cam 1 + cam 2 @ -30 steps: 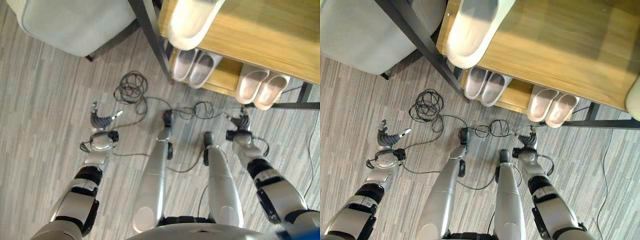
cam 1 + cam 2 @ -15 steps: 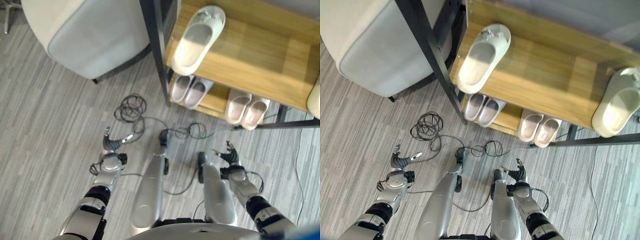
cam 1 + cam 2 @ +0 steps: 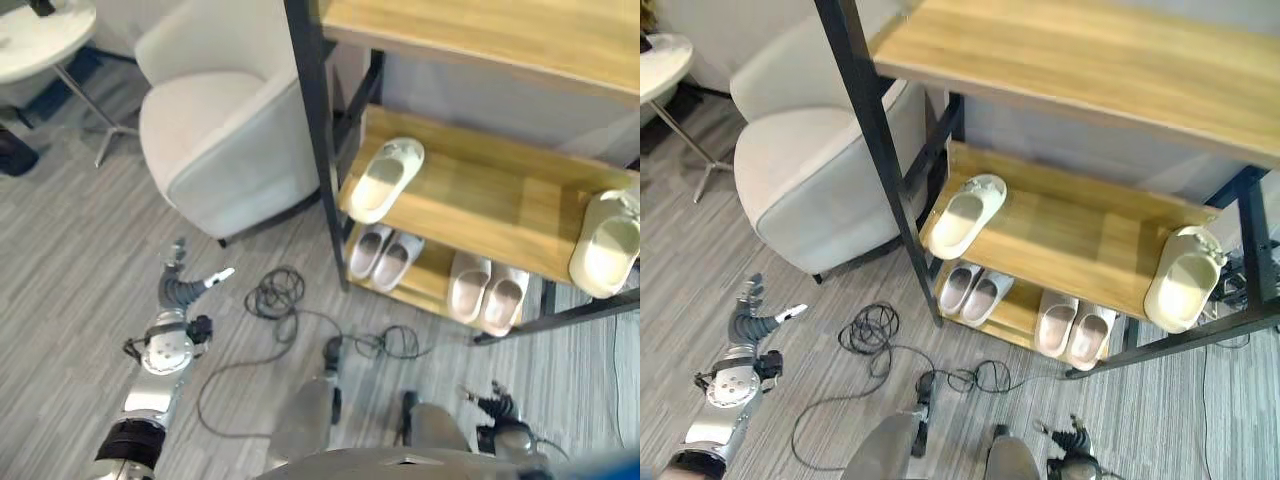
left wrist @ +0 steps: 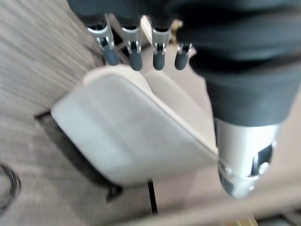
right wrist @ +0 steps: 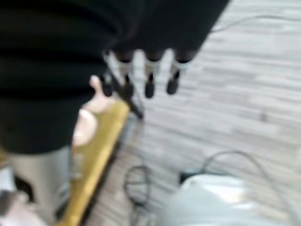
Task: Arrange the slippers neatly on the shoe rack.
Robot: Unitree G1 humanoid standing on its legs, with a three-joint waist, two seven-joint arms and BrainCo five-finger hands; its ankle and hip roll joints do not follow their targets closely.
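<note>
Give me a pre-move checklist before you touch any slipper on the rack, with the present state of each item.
1. Left hand empty: ok, its fingers are relaxed over the floor and hold nothing.
2. Right hand empty: ok, hanging beside the leg with nothing in it.
3. Lower shelf pairs tidy: ok, the left pair and right pair each sit side by side.
4. Middle shelf slippers paired: not ok, the left slipper and right slipper lie at opposite ends, both angled.
5. Room between them on the middle shelf: ok, bare wood.
6. Hands within reach of the middle shelf: cannot tell.
</note>
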